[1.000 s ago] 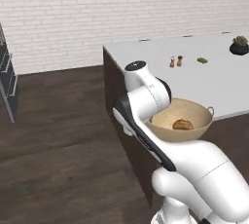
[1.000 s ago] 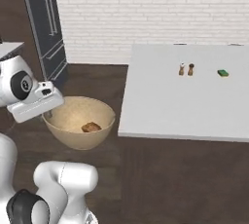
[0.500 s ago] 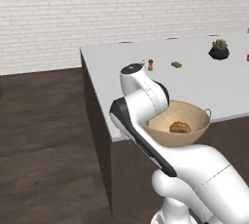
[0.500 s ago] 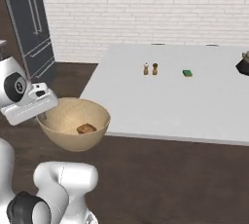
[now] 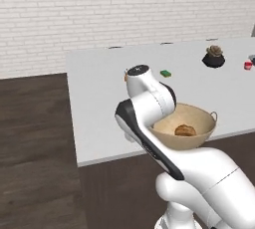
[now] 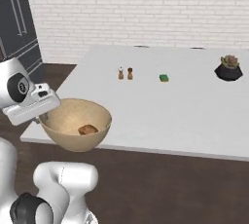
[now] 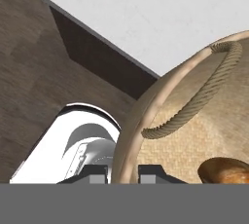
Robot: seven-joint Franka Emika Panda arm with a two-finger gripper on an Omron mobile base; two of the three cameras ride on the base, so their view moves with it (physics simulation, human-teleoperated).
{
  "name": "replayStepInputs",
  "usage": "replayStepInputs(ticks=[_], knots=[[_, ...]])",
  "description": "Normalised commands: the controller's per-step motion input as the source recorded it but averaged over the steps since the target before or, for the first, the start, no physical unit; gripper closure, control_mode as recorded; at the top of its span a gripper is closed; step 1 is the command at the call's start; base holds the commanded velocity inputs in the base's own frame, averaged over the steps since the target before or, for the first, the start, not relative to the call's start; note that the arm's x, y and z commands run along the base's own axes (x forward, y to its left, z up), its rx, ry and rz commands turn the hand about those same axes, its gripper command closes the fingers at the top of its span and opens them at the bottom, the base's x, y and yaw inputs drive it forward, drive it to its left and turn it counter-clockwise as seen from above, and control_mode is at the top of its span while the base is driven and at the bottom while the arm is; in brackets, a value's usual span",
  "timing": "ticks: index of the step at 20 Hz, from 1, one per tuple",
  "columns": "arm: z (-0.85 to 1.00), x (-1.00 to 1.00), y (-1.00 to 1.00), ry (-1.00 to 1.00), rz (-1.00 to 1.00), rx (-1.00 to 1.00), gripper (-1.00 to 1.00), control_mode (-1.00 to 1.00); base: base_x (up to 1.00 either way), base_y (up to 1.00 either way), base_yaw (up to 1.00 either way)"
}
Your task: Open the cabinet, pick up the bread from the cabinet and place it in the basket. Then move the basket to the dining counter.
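Note:
My gripper is shut on the rim of the tan basket, one finger inside the wall and one outside. The basket hangs in the air at the near edge of the pale dining counter, partly over its corner. The bread, a small golden-brown roll, lies on the basket's bottom, and also shows as the bread and the bread. A rope loop handle curves along the rim. The cabinet is in view at the left.
On the counter stand two small shakers, a green sponge and a potted plant farther right. A tall dark unit with bar handles stands at the left. Dark wood floor surrounds the counter's base.
The whole scene has shifted: the base has driven, bringing the counter closer and more central. The basket with the bread stays in my grip, the same way as before.

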Motion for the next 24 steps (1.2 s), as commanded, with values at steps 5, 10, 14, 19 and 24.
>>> replayStepInputs(ticks=[5, 10, 14, 19, 24], knots=[[0.00, 0.00, 0.00, 0.00, 0.00, 0.00, 1.00, 1.00, 0.27, 0.00, 0.04], [0.00, 0.00, 0.00, 0.00, 0.00, 0.00, 1.00, 1.00, 0.45, 0.01, 0.06], [0.00, 0.00, 0.00, 0.00, 0.00, 0.00, 1.00, 1.00, 0.38, 0.00, 0.04], [0.00, 0.22, 0.00, 0.00, 0.01, 0.00, 1.00, -1.00, 0.16, 0.01, 0.01], [0.00, 0.64, 0.01, 0.00, 0.05, 0.00, 1.00, -1.00, 0.00, 0.00, 0.00]])
